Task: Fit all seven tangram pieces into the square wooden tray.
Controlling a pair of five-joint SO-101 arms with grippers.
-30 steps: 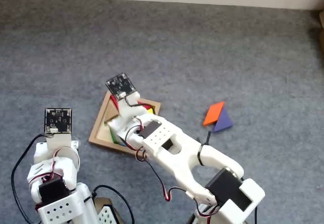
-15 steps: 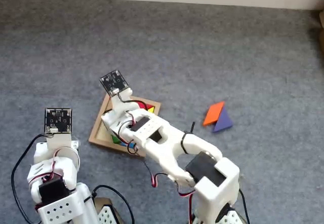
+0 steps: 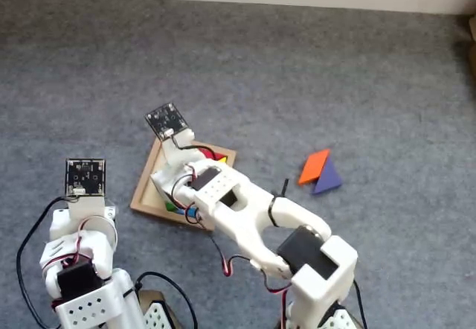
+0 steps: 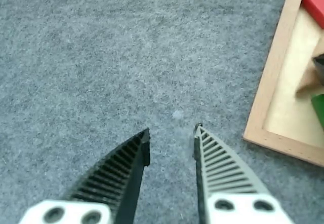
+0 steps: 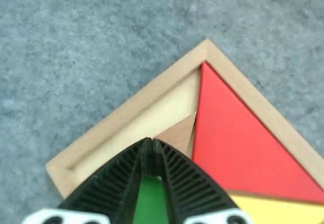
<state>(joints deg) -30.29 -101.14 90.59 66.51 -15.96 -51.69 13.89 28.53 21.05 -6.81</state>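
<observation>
The right gripper [image 5: 151, 142] hangs over the tray [image 5: 126, 111], fingers closed tip to tip above a green piece [image 5: 150, 198]; the left gripper [image 4: 171, 133], beside the tray, stands half open. The orange piece [image 3: 314, 166] and purple piece [image 3: 326, 179] lie well apart from the tray. They are probably thin, stiff and light, best pinched across opposite edges.

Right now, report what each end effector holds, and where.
Left end effector: open, nothing held. Right end effector: shut tip to tip above the tray, gripping nothing visible.
</observation>
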